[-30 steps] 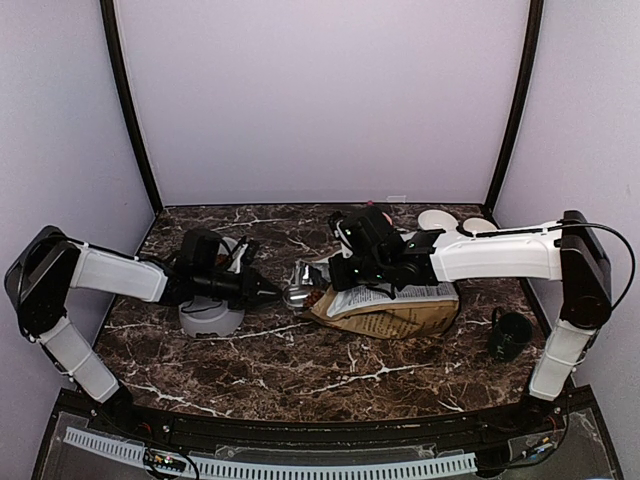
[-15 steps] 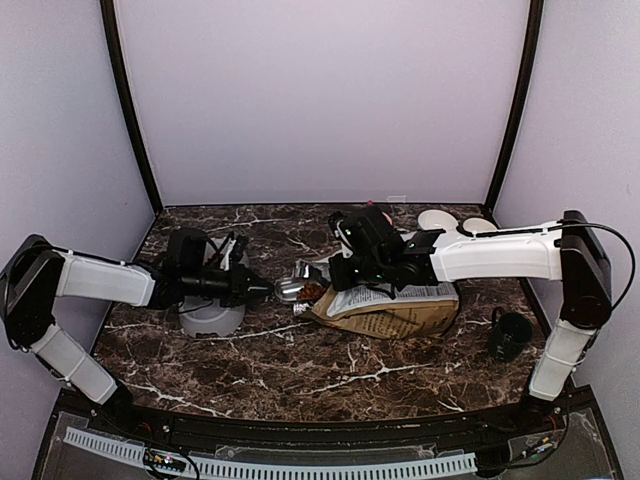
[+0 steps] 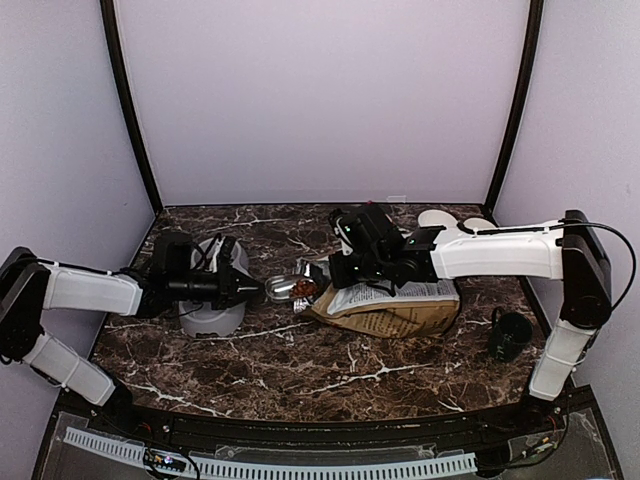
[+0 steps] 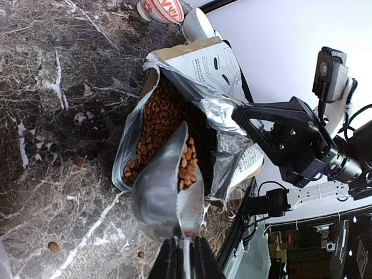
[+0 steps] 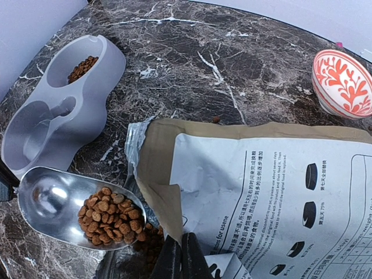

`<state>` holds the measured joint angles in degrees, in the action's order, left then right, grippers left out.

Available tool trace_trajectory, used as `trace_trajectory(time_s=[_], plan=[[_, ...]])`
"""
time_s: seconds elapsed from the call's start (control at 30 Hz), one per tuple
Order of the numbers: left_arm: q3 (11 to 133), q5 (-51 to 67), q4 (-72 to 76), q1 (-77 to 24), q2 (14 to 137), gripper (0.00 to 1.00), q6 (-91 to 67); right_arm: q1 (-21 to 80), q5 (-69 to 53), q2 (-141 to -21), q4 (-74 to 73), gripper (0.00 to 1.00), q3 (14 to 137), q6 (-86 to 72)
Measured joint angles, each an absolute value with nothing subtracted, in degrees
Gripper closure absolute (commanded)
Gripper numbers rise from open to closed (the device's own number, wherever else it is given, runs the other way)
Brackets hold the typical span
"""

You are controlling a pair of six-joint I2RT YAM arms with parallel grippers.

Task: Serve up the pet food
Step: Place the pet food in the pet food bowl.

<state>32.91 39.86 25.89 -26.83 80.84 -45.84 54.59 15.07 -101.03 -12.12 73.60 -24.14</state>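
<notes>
While the right gripper (image 5: 181, 256) pinches the lip of the bag (image 5: 261, 192), jaws closed flat on the paper, the left gripper (image 4: 185, 257) clamps the handle of the scoop (image 5: 52, 200) between narrow jaws. Kibble (image 5: 110, 221) fills the half of the scoop away from the handle, and the scoop hangs just outside the bag mouth. More kibble lies inside the bag, and a little sits in one well of the bowl (image 5: 113, 58). Seen from above, the bowl is at 9 o'clock from the scoop and the bag at 3 o'clock.

Risks, as judged: the load is heaped toward the scoop's open tip, so any roll or dip of the wrist on the way toward 9 o'clock would shed pellets onto the table, where strays (image 4: 53, 246) already lie. Tipping short of the bowl rim would do the same. Should the right grip slip, the bag mouth could sag and spill.
</notes>
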Motion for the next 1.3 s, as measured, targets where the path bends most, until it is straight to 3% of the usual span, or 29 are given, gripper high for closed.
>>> trace_trajectory(time_s=[1.3], plan=[[16.19, 42.92, 37.36, -8.49, 59.44, 1.0, -59.13, 54.41, 15.03, -101.03, -12.36, 1.0, 73.71, -24.29]])
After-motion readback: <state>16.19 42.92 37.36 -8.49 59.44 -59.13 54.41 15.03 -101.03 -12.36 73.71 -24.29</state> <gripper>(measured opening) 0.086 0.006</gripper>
